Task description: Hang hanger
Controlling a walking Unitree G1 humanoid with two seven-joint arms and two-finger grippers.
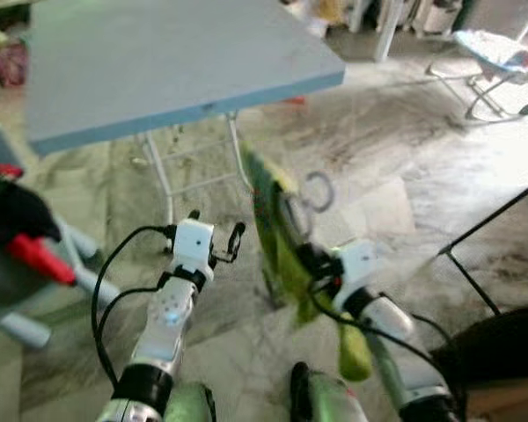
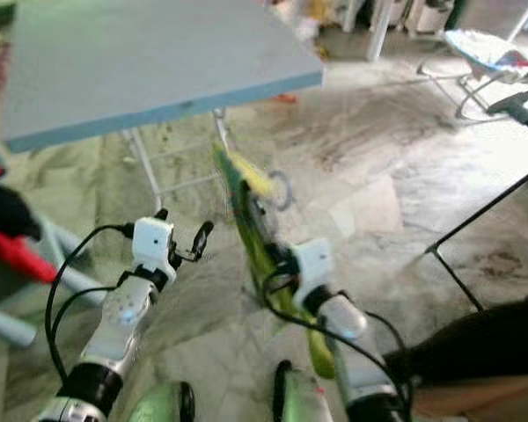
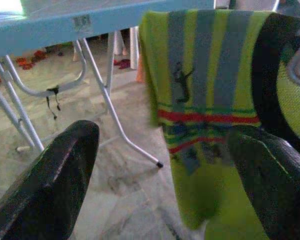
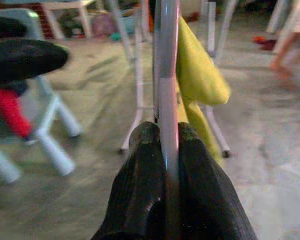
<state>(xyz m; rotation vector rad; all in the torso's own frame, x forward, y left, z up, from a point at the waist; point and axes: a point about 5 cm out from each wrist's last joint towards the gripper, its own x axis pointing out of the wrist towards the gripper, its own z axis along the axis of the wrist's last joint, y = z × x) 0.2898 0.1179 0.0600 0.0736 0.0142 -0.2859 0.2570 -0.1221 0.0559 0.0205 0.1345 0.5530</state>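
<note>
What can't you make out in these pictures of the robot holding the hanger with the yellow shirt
- Hanger: right wrist view shows a bar in the right gripper; its hook is blurred in the eye views.
- Shirt: print blurred; lower part cut by the left wrist view's edge.
- Hanging rail: black stand runs off frame.

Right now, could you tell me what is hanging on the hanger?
A yellow-green striped garment drapes over the hanger, pinched in the right gripper. The cloth covers only part of the hanger's frame.
</note>
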